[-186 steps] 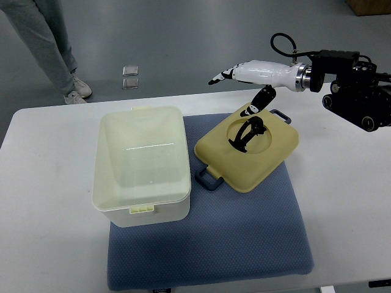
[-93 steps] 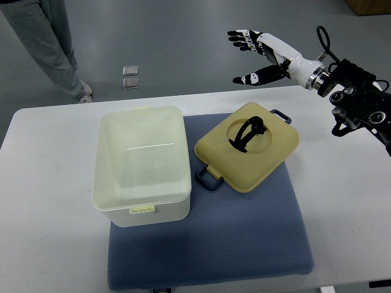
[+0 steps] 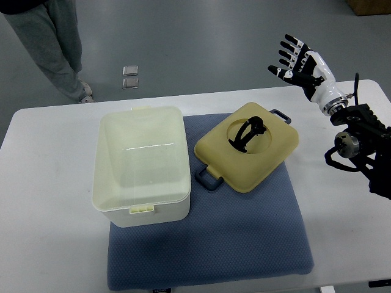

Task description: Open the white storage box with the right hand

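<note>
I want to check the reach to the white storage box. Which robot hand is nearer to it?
Right. The right hand, fingers spread, is raised beyond the table's far right edge, well away from the white storage box. The left hand is out of view.

No text, label or number is legible — none anywhere.

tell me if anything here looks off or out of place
The white box sits closed on the blue mat, while the right hand hangs open in the air far right of it, holding nothing. The yellow lid lies at an angle on the mat, apart from the box. Nothing looks spilled or broken.
</note>
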`<state>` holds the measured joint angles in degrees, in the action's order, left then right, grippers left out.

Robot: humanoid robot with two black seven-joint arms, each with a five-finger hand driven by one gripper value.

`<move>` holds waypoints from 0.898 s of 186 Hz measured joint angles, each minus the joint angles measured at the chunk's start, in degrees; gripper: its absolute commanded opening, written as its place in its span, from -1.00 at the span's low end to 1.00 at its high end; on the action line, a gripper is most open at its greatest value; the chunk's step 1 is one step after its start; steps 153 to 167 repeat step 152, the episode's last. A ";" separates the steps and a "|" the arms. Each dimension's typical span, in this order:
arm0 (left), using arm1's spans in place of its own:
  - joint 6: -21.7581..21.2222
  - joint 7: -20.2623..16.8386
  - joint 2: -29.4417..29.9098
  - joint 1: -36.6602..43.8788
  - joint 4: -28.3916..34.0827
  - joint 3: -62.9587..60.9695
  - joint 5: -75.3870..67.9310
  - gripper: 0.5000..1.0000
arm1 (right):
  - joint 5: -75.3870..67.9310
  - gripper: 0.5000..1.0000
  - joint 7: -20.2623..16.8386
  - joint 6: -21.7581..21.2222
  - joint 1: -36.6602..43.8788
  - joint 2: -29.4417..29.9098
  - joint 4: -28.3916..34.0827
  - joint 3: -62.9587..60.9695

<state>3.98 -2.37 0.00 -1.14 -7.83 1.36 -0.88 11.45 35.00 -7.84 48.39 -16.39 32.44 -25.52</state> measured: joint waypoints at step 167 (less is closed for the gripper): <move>0.00 0.00 0.00 0.00 0.01 0.03 0.00 1.00 | -8.64 0.70 -1.88 1.22 -2.65 2.50 -0.37 -0.26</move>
